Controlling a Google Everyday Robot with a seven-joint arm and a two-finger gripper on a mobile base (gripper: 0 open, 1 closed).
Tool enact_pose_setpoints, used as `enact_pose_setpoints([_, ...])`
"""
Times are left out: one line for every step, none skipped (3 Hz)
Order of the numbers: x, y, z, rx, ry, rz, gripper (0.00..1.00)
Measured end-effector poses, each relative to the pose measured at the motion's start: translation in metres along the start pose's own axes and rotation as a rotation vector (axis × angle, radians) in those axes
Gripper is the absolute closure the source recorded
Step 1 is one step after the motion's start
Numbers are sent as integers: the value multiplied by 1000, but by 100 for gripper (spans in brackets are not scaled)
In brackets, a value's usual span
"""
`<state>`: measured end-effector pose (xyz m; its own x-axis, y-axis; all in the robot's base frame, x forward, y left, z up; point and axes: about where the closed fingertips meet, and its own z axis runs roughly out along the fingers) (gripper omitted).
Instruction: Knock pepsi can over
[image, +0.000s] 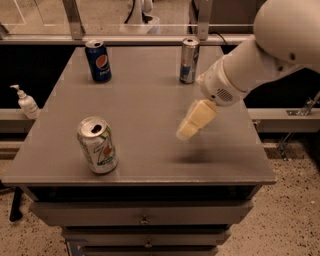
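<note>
The pepsi can (98, 61) stands upright at the far left of the grey table (140, 110); it is dark blue with a round red-white-blue logo and a silver top. My gripper (189, 129) hangs over the table's right-middle part, held by the white arm that reaches in from the upper right. It is well to the right of the pepsi can and nearer to me, and touches nothing.
A slim silver-and-blue can (189, 60) stands at the far right-middle, just behind the arm. A white-green can (98, 145) stands near the front left. A soap dispenser (26, 102) sits on a ledge left of the table. Drawers (144, 219) lie below the tabletop.
</note>
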<state>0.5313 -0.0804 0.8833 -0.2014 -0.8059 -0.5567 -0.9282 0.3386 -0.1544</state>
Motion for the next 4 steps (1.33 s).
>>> enact_pose_setpoints([-48,-11,39,16,-172,36,0])
enact_pose_setpoints([-64,-29,37,88,-226,40,0])
enact_pose_setpoints([-64,-29,37,88,-226,40,0])
enact_pose_setpoints([-88,-41,46,109,-293,20,0])
